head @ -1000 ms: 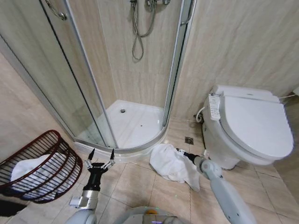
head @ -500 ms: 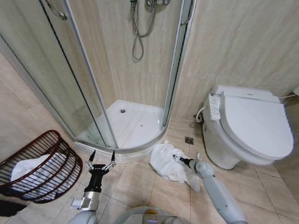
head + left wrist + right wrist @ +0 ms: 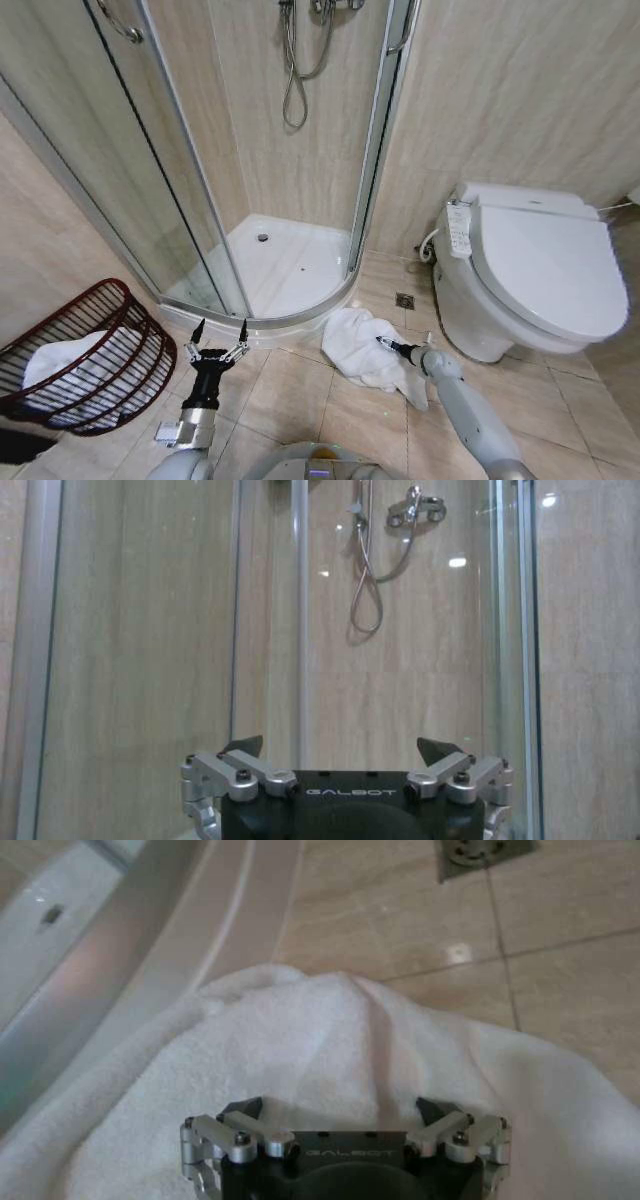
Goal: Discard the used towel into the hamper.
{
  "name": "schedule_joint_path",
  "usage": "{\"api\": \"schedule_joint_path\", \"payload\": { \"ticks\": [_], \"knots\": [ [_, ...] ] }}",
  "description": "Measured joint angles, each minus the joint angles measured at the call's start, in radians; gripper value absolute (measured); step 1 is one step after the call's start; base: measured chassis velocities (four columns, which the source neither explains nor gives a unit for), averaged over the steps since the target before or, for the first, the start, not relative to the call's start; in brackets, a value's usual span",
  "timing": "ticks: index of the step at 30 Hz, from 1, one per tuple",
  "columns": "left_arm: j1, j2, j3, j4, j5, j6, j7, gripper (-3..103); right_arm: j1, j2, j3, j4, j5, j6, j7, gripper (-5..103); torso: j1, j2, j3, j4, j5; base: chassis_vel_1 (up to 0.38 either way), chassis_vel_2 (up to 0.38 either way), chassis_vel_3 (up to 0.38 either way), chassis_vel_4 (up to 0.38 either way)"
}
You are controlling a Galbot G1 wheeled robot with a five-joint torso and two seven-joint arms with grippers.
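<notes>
Lying crumpled on the beige floor tiles (image 3: pixel 300 400), the white towel (image 3: pixel 365 355) sits between the curved rim of the shower tray (image 3: pixel 290 265) and the base of the toilet (image 3: pixel 530 270), with one edge just beside the tray rim. The right gripper (image 3: pixel 384 343) is down at the towel, its arm reaching in from the lower right; in the right wrist view its 2 fingers (image 3: pixel 243 1108) stand apart over the cloth, with the towel (image 3: pixel 330 1057) spread beneath them and nothing clamped. A floor drain (image 3: pixel 483 850) lies on the tiles beyond the towel.

The hamper (image 3: pixel 85 355), a dark reddish-brown wire basket, stands well apart from the towel at the far left, by the glass shower enclosure. A white cloth (image 3: pixel 65 360) already lies inside it.

The left gripper (image 3: pixel 217 335) is held upright near the tray rim, between the hamper and the towel, touching nothing. Its fingers (image 3: pixel 244 744) are spread wide apart, pointed toward the glass shower door (image 3: pixel 270 615) and the shower hose (image 3: pixel 368 562) on the wall behind.
</notes>
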Motion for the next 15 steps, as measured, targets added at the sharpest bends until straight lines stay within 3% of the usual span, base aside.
{"api": "schedule_joint_path", "payload": {
  "ticks": [7, 15],
  "knots": [
    [-0.002, -0.006, 0.01, 0.003, 0.016, 0.002, -0.001, 100, 0.019, 0.007, -0.025, -0.004, -0.036, 0.045, -0.086, 100, 0.0, 0.0, 0.0, 0.0002, 0.0, 0.0, 0.0, 0.0, 0.0],
    [-0.002, -0.008, 0.015, 0.003, 0.026, 0.006, -0.003, 100, 0.056, 0.026, -0.037, -0.045, -0.048, 0.051, -0.091, 100, 0.0, 0.0, 0.0, -0.0001, 0.0, 0.0, 0.0, 0.0, 0.0]
  ]
}}
